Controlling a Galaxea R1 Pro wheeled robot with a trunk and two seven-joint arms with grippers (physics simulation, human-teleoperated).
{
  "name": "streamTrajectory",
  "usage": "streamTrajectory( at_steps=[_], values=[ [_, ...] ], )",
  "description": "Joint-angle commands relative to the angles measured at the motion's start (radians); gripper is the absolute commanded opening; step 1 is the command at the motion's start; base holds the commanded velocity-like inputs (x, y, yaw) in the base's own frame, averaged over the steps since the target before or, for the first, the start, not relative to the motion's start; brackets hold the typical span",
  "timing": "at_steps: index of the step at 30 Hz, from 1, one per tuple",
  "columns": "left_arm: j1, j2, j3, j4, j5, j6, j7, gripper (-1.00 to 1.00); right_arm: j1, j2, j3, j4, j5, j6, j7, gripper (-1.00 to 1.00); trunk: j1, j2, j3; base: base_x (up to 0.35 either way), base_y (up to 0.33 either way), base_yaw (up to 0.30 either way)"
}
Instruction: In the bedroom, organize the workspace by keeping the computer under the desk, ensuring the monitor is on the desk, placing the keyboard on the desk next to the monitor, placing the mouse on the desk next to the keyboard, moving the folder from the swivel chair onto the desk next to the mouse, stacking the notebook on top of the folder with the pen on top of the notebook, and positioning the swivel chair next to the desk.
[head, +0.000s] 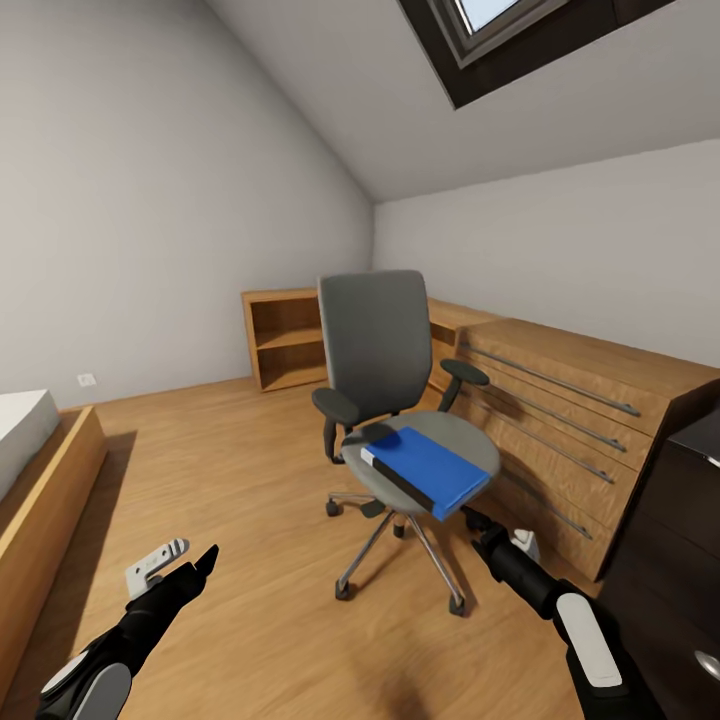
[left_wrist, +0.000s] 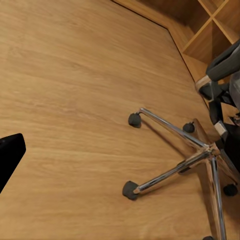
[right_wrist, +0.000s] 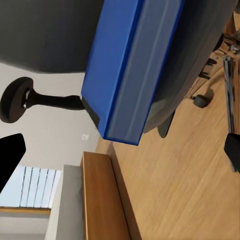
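Observation:
The swivel chair (head: 378, 350) stands mid-room on the wood floor, its grey seat facing me. The blue folder (head: 432, 468) lies flat on the seat, one corner jutting past the front rim. My right gripper (head: 478, 522) is open just below and in front of that corner, not touching it; the right wrist view has the folder (right_wrist: 135, 60) close ahead between the spread fingers (right_wrist: 10, 160). My left gripper (head: 190, 568) hangs open low over the floor left of the chair, and its wrist view looks onto the chrome star base (left_wrist: 200, 160). The black desk (head: 690, 500) is at the right edge.
A low light-wood drawer cabinet (head: 570, 420) runs along the right wall behind the chair. An open wooden shelf unit (head: 285, 340) stands in the far corner. A bed with a wooden frame (head: 50, 500) is at the left. Open floor lies between bed and chair.

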Motion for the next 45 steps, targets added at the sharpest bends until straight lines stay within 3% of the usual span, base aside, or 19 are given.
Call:
streamTrajectory(
  at_steps=[1,35,45],
  values=[
    [-0.001,0.000,0.000,-0.001,0.010,0.004,0.007,1.00,-0.001,0.000,-0.002,0.000,-0.003,0.007,0.002,1.00,0.000,0.000,-0.001,0.094,0.000,0.000],
    [-0.001,-0.001,0.000,0.001,0.010,0.004,0.007,1.00,-0.001,0.000,-0.003,0.005,-0.007,0.007,0.000,1.00,0.000,0.000,-0.001,0.074,0.004,0.000],
    [-0.001,-0.001,0.000,0.001,0.010,0.004,0.007,1.00,-0.001,0.002,-0.003,0.006,-0.008,0.007,-0.040,1.00,0.000,0.000,-0.001,0.010,0.007,0.000]
  ],
)
